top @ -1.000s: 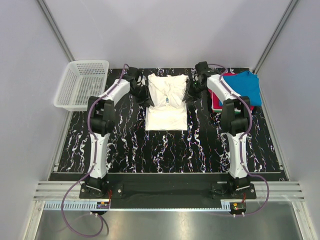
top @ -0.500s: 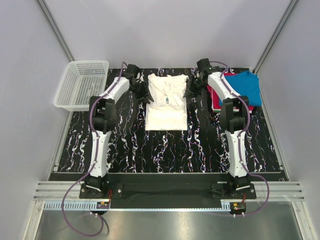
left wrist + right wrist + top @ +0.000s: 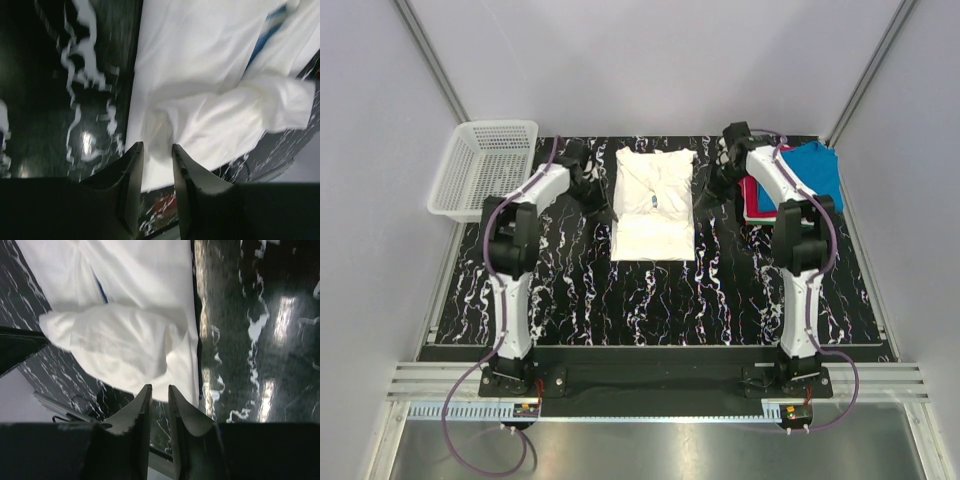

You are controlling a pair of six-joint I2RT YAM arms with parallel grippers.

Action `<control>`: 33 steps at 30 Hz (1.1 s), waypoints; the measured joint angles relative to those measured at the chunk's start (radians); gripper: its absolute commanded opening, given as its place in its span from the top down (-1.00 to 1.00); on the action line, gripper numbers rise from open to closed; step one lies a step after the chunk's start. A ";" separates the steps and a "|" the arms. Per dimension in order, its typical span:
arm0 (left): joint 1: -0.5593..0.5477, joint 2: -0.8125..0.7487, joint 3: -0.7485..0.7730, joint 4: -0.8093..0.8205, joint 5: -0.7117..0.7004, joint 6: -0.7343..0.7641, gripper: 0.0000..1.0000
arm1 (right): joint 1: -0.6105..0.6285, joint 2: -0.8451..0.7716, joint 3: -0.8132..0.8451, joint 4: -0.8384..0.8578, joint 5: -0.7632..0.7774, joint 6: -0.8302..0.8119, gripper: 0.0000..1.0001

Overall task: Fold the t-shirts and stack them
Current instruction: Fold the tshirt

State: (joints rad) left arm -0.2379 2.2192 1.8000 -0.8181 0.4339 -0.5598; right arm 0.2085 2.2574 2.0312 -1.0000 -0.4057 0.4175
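Overhead, toward twelve o'clock on the worktop [image 3: 650,300], the white t-shirt [image 3: 654,205] lies flat, sleeves folded in. My left jaws sit just beside its nine o'clock edge and my right jaws near its three o'clock edge, with the blue t-shirt [image 3: 815,170] over the red t-shirt [image 3: 750,200] beyond. Left wrist: jaws narrow, gripping nothing, white cloth just ahead. Right wrist: likewise narrow and empty, shirt ahead.

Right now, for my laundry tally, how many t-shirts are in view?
3: white t-shirt at centre; blue t-shirt on the red t-shirt, far right. Others may hide underneath.
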 measured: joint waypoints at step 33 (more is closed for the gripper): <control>-0.221 -0.132 -0.260 0.024 -0.159 0.169 0.39 | 0.195 -0.087 -0.374 0.113 0.106 -0.019 0.55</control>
State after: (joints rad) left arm -0.4587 2.0869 1.5402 -0.7944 0.2745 -0.3904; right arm 0.4030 2.1704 1.6573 -0.8871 -0.2993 0.3981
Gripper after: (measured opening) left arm 0.321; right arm 0.241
